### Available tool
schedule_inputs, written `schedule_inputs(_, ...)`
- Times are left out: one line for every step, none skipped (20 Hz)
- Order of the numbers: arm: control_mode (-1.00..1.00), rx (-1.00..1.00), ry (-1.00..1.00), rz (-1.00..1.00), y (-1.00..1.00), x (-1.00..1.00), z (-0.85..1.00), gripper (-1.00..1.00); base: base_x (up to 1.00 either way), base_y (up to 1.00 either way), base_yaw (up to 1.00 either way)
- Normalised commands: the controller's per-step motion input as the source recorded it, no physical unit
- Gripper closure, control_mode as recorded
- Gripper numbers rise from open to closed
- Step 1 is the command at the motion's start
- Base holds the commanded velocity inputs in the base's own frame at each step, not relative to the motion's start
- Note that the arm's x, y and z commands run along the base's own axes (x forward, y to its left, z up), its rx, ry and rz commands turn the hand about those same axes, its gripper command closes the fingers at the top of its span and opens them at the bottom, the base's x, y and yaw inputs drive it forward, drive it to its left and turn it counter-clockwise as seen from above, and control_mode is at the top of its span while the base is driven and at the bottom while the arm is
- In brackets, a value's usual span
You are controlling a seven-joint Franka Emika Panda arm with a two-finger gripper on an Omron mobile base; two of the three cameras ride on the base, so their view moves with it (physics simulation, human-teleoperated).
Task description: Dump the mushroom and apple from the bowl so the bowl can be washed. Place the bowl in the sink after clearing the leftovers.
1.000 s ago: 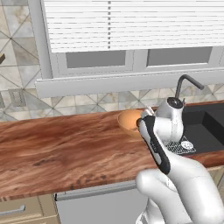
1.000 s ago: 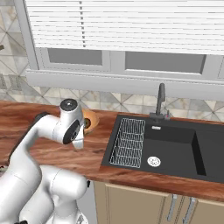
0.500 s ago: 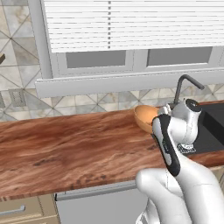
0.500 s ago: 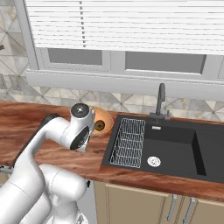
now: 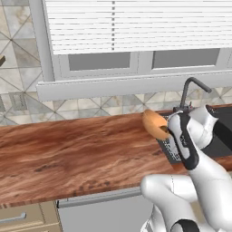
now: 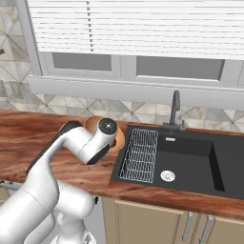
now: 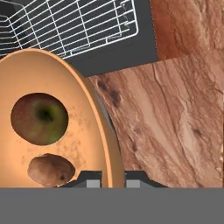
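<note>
My gripper (image 7: 110, 181) is shut on the rim of the light orange-tan bowl (image 7: 85, 131), one finger on each side of its wall. Inside the bowl lie a dull red-green apple (image 7: 39, 118) and a brown mushroom (image 7: 51, 169). The bowl (image 5: 155, 124) hangs tilted above the wooden counter, close to the left edge of the black sink (image 6: 190, 157). From the right, the bowl (image 6: 119, 138) peeks out behind my arm's wrist, beside the sink's rim. The sink (image 5: 224, 131) continues off to the right.
A white wire rack (image 6: 140, 155) lies in the sink's left part, also the wire rack (image 7: 74, 26) just beyond the bowl. The dark curved faucet (image 6: 175, 109) stands behind the basin, with the silver drain (image 6: 167, 176) in front. Wooden counter (image 5: 68, 154) stretches left.
The arm has carried the bowl to the right along the counter, from a short way left of the sink to closer to the sink's left edge. The grip on the rim has held.
</note>
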Motion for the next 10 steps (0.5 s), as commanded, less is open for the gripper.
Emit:
schedule_inputs(-1.00,0.27,0.03,0.00,0.00,0.10,0.01,1.00,0.00,0.00,0.00)
schedule_inputs(-1.00,0.25,0.00,0.00,0.00,0.00,0.00,1.00,0.00,0.00,0.00)
schedule_inputs(-1.00,0.19,0.00,0.00,0.00,0.00,0.00,1.00,0.00,0.00,0.00)
schedule_inputs(-1.00,0.13,0.00,0.00,0.00,0.00,0.00,1.00,0.00,0.00,0.00)
schedule_inputs(-1.00,0.09,0.00,0.00,0.00,0.00,0.00,1.00,0.00,0.00,0.00)
schedule_inputs(-1.00,0.09,0.00,0.00,0.00,0.00,-0.01,1.00,0.00,0.00,0.00)
schedule_inputs(-1.00,0.07,0.00,0.00,0.00,0.00,0.00,1.00,0.00,0.00,0.00)
schedule_inputs(-1.00,0.05,0.00,0.00,0.00,0.00,0.00,1.00,0.00,0.00,0.00)
schedule_inputs(-1.00,0.07,0.00,0.00,0.00,0.00,0.00,1.00,0.00,0.00,0.00)
schedule_inputs(-1.00,0.11,0.00,0.00,-0.06,0.00,-0.01,1.00,0.00,0.00,0.00)
